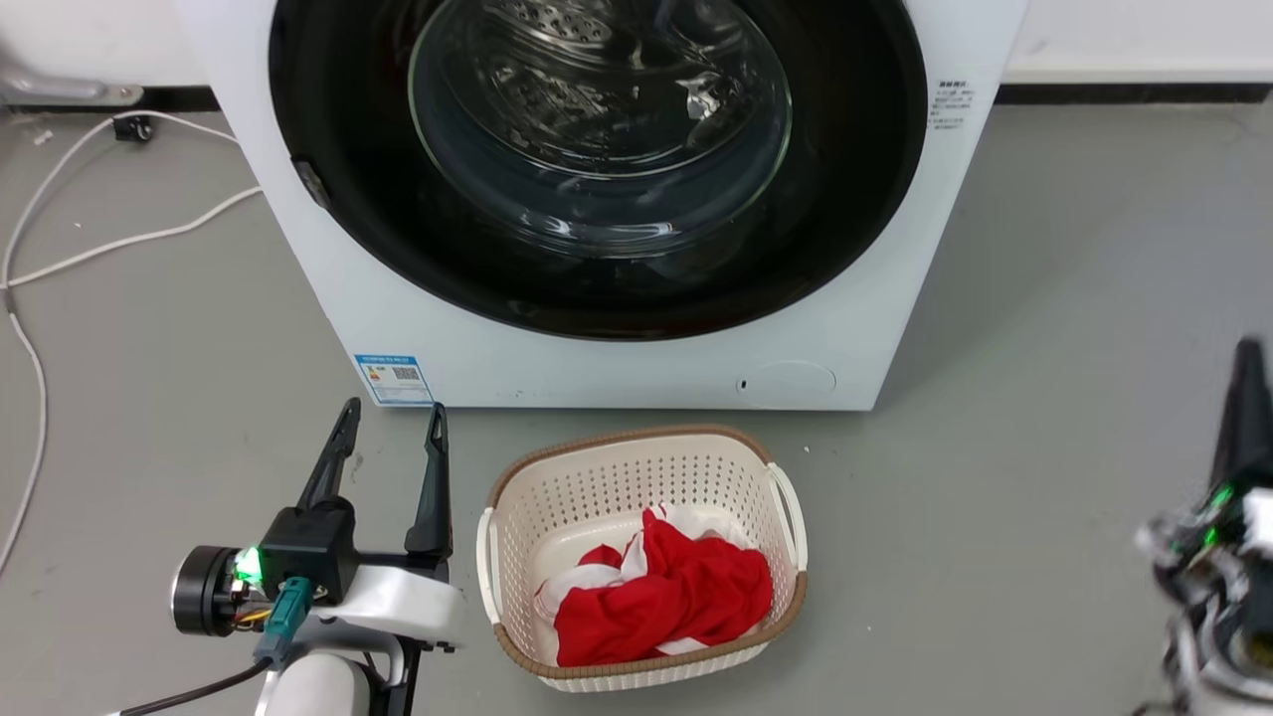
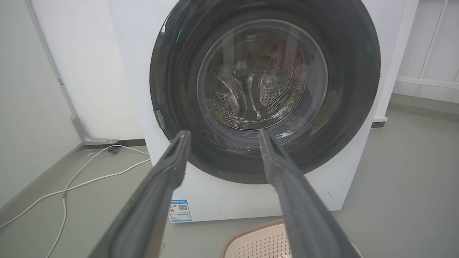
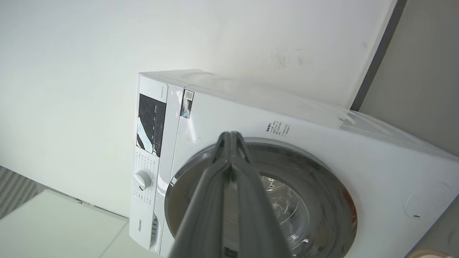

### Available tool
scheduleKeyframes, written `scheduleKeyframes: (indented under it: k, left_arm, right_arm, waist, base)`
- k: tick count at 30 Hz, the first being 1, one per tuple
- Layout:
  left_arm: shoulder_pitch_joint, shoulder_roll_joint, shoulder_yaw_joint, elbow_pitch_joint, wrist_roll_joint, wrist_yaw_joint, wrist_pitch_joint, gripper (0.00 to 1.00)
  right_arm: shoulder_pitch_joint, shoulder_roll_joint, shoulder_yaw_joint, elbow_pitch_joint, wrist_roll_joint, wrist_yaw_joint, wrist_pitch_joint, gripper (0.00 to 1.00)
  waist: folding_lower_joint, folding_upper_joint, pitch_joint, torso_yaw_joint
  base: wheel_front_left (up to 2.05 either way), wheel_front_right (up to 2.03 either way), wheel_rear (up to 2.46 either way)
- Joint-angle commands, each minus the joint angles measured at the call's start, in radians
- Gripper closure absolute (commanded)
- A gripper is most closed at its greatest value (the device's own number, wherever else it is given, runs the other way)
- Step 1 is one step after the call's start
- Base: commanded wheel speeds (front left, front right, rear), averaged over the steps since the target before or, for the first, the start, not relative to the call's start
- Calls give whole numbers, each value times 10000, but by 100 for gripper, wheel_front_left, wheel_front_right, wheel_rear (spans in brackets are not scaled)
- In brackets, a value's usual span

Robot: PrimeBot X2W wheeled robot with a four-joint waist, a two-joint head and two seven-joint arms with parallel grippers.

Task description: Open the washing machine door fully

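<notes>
We note the washing machine door [image 1: 597, 149] shut flush on the washing machine [image 1: 597, 373]: approach step. Our left gripper [image 1: 393, 413] sits low before it, fingers spread; right gripper [image 3: 231, 138] fingers pressed together. Next, we judge: catch the rim, pull outward.

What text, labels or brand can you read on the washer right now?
"Hisense": white control strip of the washing machine, near the dial.
Blue QR label, low on its front: too small to read.
Printed notice beside the washing machine door: too small.
Display panel markings: blurred.
</notes>
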Motion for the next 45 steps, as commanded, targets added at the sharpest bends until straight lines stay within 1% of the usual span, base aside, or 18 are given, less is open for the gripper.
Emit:
scheduleKeyframes:
  k: [1, 3, 6, 11, 12, 15, 19, 22, 27, 31, 39, 45]
  left_arm:
    - [-138, -13, 29, -59, -5, 60, -23, 0]
    - [-248, -23, 55, -121, 2, 60, -23, 0]
    - [-370, -11, 84, -175, 47, 30, -23, 0]
    - [-682, -25, 46, -296, 111, 4, -23, 0]
    - [-864, -59, -7, -371, 120, 9, -23, 0]
    - [-1018, -92, -63, -426, 137, 25, -23, 0]
    - [-1167, -113, -115, -512, 140, 28, -23, 0]
    - [-1282, -129, -153, -587, 147, 26, -23, 0]
    - [-1454, -156, -147, -659, 107, 74, -23, 0]
    - [-1525, -167, -156, -726, 142, 70, -23, 0]
    - [-1823, -169, -247, -917, 264, 34, -23, 0]
    - [-2004, -183, -268, -1137, 284, 109, -23, 0]
  right_arm:
    - [-373, -52, -159, 86, 173, 0, 114, 100]
    - [-1057, -80, -431, 332, 785, 0, 443, 100]
    - [-2253, -376, -714, 953, 1429, 0, 928, 100]
    - [-4290, -1284, -672, 2203, 1607, 0, 1704, 100]
    - [-5538, -1982, -533, 3119, 1481, 0, 2219, 100]
    - [-6741, -2633, -209, 4167, 1045, 0, 2701, 100]
    - [-8373, -3277, 424, 5701, 252, -1, 3496, 100]
    - [-9525, -3537, 972, 6736, -427, 0, 4187, 100]
    - [-11080, -3473, 1665, 8307, -1421, 0, 5164, 100]
    - [-12023, -3258, 2193, 9157, -2111, 0, 5906, 100]
    - [-13220, -2839, 2596, 10143, -2878, 0, 6383, 100]
    - [-13691, -2633, 2803, 10399, -3206, -1, 6627, 100]
  waist:
    - [0, 0, 140, -62]
    - [0, 0, 324, -94]
    - [0, 0, 602, -145]
    - [0, 0, 1075, -93]
    - [0, 0, 1331, -1]
    - [0, 0, 1550, 93]
    - [0, 0, 1838, 180]
    - [0, 0, 2049, 240]
    - [0, 0, 2344, 322]
    - [0, 0, 2579, 385]
    - [0, 0, 3166, 503]
    - [0, 0, 3642, 568]
  base:
    - [0, 0, 0]
    - [0, 0, 0]
    - [0, 0, 0]
    - [0, 0, 0]
    - [0, 0, 0]
    - [0, 0, 0]
    - [0, 0, 0]
    - [0, 0, 0]
    - [0, 0, 0]
    - [0, 0, 0]
    - [0, 0, 0]
    - [0, 0, 0]
